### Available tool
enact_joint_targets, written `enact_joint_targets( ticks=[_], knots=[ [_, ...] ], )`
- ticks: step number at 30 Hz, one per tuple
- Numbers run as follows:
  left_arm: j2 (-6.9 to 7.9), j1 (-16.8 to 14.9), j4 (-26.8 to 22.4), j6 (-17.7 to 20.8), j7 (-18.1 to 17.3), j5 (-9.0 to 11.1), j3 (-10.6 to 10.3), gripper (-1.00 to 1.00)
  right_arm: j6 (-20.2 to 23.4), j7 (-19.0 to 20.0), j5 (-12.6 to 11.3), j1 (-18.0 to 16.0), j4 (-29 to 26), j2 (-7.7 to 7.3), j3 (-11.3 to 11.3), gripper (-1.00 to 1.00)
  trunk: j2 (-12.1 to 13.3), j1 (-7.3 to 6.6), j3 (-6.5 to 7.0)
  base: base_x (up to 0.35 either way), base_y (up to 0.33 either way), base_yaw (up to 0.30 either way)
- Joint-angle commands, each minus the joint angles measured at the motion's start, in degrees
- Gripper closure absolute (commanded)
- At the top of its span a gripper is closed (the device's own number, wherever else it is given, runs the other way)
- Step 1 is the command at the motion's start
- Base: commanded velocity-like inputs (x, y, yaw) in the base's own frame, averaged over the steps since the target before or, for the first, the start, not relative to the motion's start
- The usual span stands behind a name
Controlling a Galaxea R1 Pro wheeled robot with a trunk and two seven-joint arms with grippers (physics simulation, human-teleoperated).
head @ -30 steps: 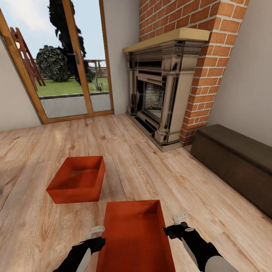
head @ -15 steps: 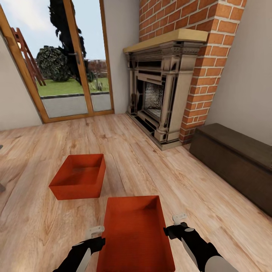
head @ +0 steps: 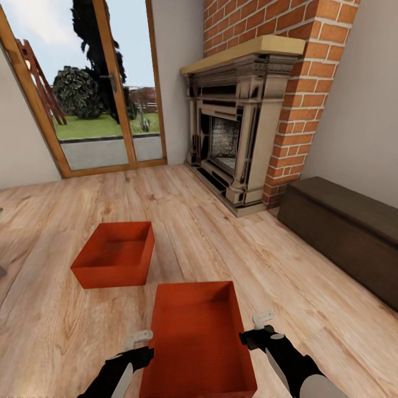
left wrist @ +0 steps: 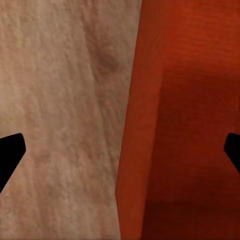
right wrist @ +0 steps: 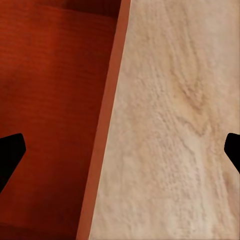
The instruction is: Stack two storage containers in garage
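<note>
Two red-orange open-top storage containers stand on the living room's light wood planks. The nearer container [head: 196,337] lies between my arms, and the other container [head: 113,254] rests further off to the left. My left gripper [head: 145,347] is open astride the near container's left wall [left wrist: 135,150], one fingertip outside and one inside. My right gripper [head: 255,329] is open astride its right wall [right wrist: 102,145] in the same way. In both wrist views the fingertips stand far apart, clear of the wall. Both bins are empty.
A brick fireplace [head: 237,143] with a wooden mantel stands ahead on the right. A long dark brown chest [head: 348,232] lines the right wall. Glazed wooden doors [head: 94,94] to a garden are at the back left. Open plank floor [head: 232,243] spreads between them.
The whole picture has shifted a little, so the camera moved. Both containers now sit slightly higher in the head view. The grippers keep their places in the picture and stay open.
</note>
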Motion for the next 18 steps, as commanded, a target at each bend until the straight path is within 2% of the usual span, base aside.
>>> enact_joint_targets(
  ticks=[1, 10, 18],
  knots=[
    [-0.03, 0.0, -0.1, 0.3, 0.3, 0.6, 0.1, -1.0, 0.2, 0.2, 0.6, 0.0, -0.1, 0.0, 0.0, -1.0, -0.4, 0.21, -0.24, 0.0, 0.0, 0.0],
    [-0.01, 0.0, -0.1, 0.6, 0.2, 0.6, 0.1, -1.0, -0.2, 0.3, 0.5, 0.0, 0.2, 0.1, 0.0, -1.0, -0.4, 0.21, -0.24, 0.0, 0.0, 0.0],
    [-0.01, 0.0, -0.1, 1.1, 0.2, 0.5, 0.1, -1.0, -0.1, 0.2, 0.3, 0.0, 1.0, 1.44, 0.0, -1.0, -0.4, 0.21, -0.24, 0.0, 0.0, 0.0]
  ],
)
